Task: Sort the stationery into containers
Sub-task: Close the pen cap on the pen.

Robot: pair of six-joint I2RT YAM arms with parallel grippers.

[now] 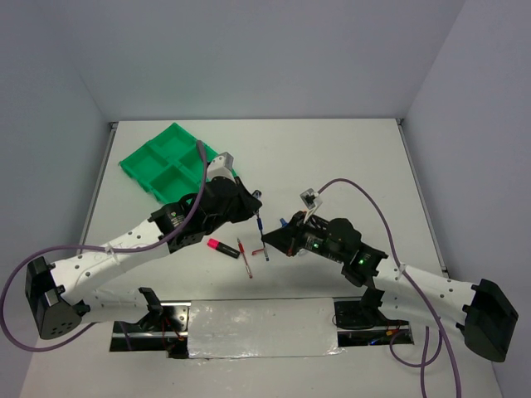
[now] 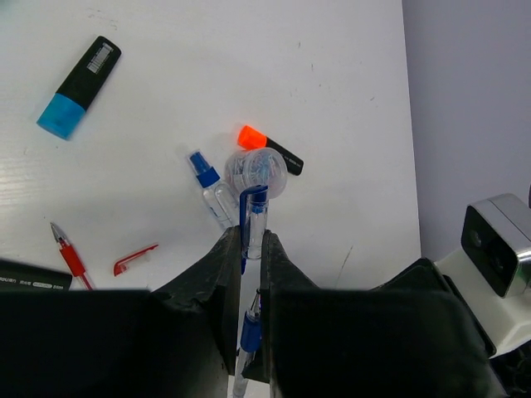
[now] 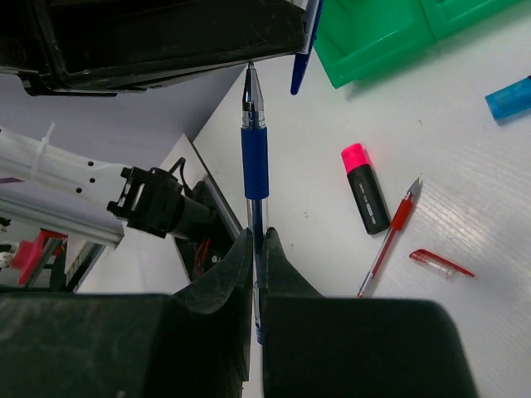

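Observation:
My right gripper [image 3: 257,236] is shut on a thin blue pen [image 3: 254,157], which also shows in the top view [image 1: 264,236]. Its bare tip points at my left gripper [image 2: 250,236]. That gripper is shut on the pen's clear cap with a blue clip [image 2: 254,217]; the pen's tip and blue grip [image 2: 249,332] sit just below the cap between the jaws. In the top view the left gripper [image 1: 256,204] and right gripper [image 1: 270,243] meet mid-table. The green four-compartment tray [image 1: 170,162] lies at the far left and looks empty.
On the table lie a pink highlighter [image 1: 220,246], an uncapped red pen [image 1: 244,257] with its red cap [image 3: 440,263], a blue highlighter [image 2: 79,87], an orange highlighter [image 2: 270,149], a clear tape roll [image 2: 255,172] and a blue-capped clear tube [image 2: 211,186].

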